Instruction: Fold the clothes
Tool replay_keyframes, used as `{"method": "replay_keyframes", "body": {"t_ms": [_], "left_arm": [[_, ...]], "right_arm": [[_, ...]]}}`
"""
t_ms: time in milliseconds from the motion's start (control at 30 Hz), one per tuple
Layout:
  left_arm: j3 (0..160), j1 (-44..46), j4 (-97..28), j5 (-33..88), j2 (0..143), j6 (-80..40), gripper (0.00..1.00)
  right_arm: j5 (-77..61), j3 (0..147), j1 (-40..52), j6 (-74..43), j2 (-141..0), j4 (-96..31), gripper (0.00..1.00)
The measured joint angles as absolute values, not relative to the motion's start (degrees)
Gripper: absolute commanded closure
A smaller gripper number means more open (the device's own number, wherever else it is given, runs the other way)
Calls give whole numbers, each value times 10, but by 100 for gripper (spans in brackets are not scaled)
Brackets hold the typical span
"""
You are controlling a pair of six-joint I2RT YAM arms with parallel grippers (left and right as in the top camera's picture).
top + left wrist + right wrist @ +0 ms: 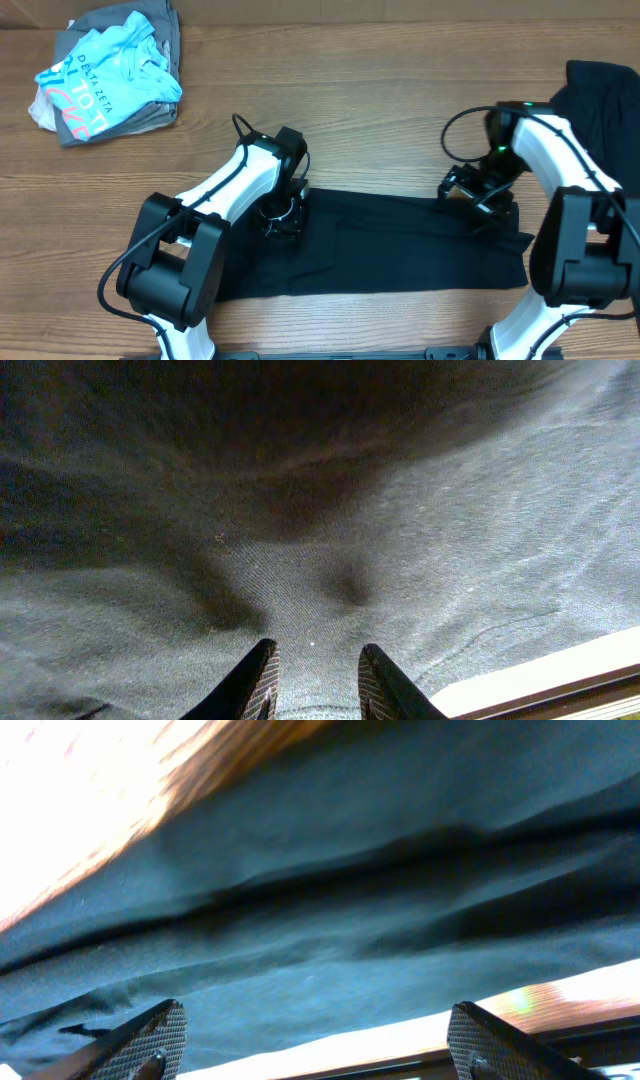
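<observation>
Arm pose: your left arm reaches in from the near-left corner, elbow bent, with the left gripper (282, 218) pointing down on the far-left edge of the black fabric T-shirt (400, 240). In the left wrist view its fingers (255, 680) stand close together with a small gap and no cloth between them.

Your right arm comes in from the near-right corner. The right gripper (478, 195) sits low over the shirt's far-right edge. In the right wrist view its fingers are spread wide and hold nothing.

Shirt: folded into a long flat band lying left to right across the near half of the brown wooden tabletop (350, 100), between the two arm bases. Soft creases run along its length.

Other items: a pile of light-blue and grey garments (110, 70) lies at the far left. A dark crumpled garment (605, 100) lies at the far right.
</observation>
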State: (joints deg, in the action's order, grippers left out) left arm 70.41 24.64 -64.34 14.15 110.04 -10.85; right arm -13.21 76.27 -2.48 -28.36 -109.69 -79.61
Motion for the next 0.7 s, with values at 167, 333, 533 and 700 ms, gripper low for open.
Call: {"method": "replay_keyframes", "body": {"t_ms": [167, 333, 533, 700], "left_arm": [[692, 246, -640, 131, 1100, -117, 70], [690, 246, -641, 113, 1100, -126, 71], [690, 246, -644, 107, 1100, -134, 70], [690, 246, -645, 105, 1100, -134, 70]], "right_arm": [[-133, 731, 11, -330, -1097, -742, 19], [-134, 683, 27, -349, -1097, -694, 23], [-136, 649, 27, -358, -1097, -671, 31], [-142, 647, 27, -361, -1097, -665, 34]]}}
